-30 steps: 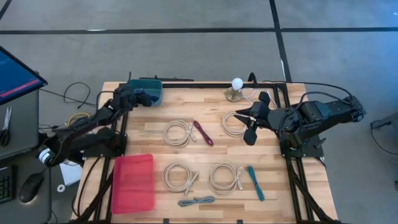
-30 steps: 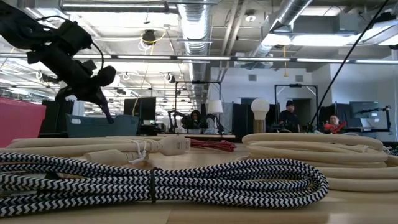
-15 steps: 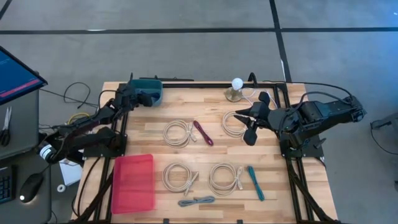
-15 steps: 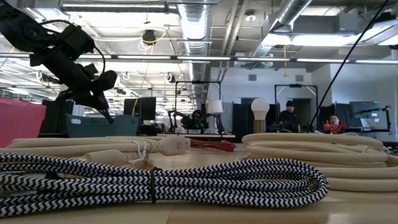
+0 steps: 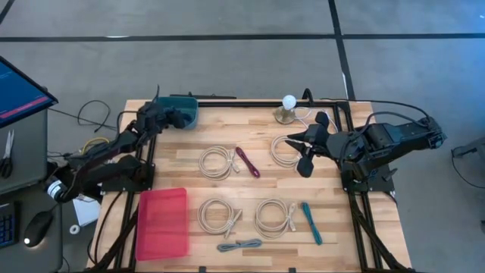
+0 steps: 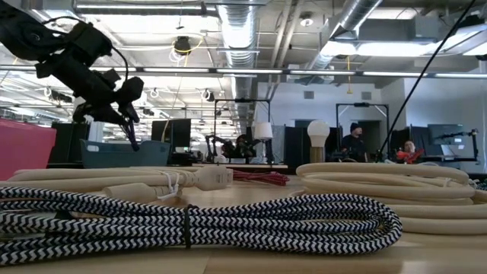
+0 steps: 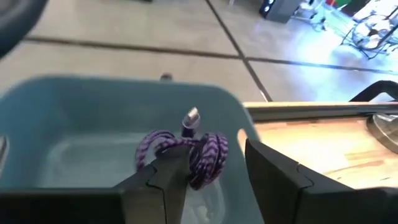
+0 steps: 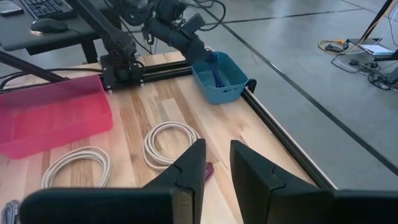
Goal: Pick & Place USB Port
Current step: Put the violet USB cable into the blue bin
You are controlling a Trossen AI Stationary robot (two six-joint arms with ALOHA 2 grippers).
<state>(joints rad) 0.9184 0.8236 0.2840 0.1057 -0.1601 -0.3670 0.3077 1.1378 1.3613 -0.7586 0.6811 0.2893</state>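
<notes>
A purple-and-white braided USB cable (image 7: pixel 186 149) is bundled at my left gripper's fingertips, above the floor of the teal bin (image 5: pixel 184 111) at the table's far left corner. Its plug end sticks up. My left gripper (image 7: pixel 217 180) hangs over the bin's near rim, tipped slightly down and open. The cable is still at its fingertips. In the low view my left gripper (image 6: pixel 128 114) stands above the bin (image 6: pixel 125 154). My right gripper (image 5: pixel 301 148) waits raised over the table's right half. In its wrist view my right gripper (image 8: pixel 217 167) shows a narrow gap with nothing in it.
Several cream cable coils (image 5: pixel 217 161) (image 5: pixel 286 150) (image 5: pixel 218 216) (image 5: pixel 274 218) lie on the wooden table. With them are a maroon cable (image 5: pixel 247 161), a teal cable (image 5: pixel 311 222) and a black-and-white braided one (image 5: pixel 239 245). A pink bin (image 5: pixel 162 222) stands near left, a small lamp (image 5: pixel 287 108) at the far edge.
My left gripper has opened while staying over the teal bin, its fingers spreading apart in the low view. My right arm has kept still.
</notes>
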